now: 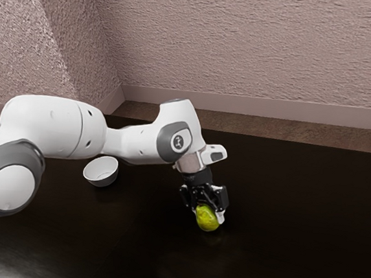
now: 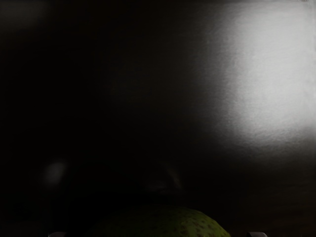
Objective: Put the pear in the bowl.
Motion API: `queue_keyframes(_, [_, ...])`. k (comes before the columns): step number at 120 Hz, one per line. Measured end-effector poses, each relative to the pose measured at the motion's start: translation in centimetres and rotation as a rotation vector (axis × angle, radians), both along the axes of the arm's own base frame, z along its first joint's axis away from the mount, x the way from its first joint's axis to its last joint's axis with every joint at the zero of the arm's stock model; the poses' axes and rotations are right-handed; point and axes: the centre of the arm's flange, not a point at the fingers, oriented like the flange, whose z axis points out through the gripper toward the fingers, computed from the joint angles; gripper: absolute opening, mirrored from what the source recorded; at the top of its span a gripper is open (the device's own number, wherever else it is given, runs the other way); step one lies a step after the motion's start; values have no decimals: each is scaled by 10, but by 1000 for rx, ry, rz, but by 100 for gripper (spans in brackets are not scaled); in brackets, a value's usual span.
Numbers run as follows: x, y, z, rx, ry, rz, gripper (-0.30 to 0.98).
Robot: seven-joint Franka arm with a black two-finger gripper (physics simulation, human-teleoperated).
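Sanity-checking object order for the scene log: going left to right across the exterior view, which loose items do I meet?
Bowl → yellow-green pear.

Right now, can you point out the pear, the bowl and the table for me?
Pear [image 1: 207, 219]: exterior view, on the middle of its yellow-green side.
Bowl [image 1: 102, 166]: exterior view, on its pale inner wall.
Table [image 1: 303, 220]: exterior view, on its bare dark top.
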Motion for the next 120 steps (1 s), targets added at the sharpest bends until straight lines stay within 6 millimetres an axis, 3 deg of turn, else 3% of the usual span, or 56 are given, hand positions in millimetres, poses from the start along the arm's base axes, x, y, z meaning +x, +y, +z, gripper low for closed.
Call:
queue_keyframes(36, [2,0,16,8,12,-12,29])
queue_keyframes(52, [4,2,38,28,9,-30,20])
queue_keyframes(64, [12,7,71,51,-24,-44,16])
queue_keyframes(89, [34,67,128,127,-87,26,11])
queue_keyframes(107, [42,140,170,184,-137,144,9])
queue_keyframes(120, [44,205,178,237,-143,247,9])
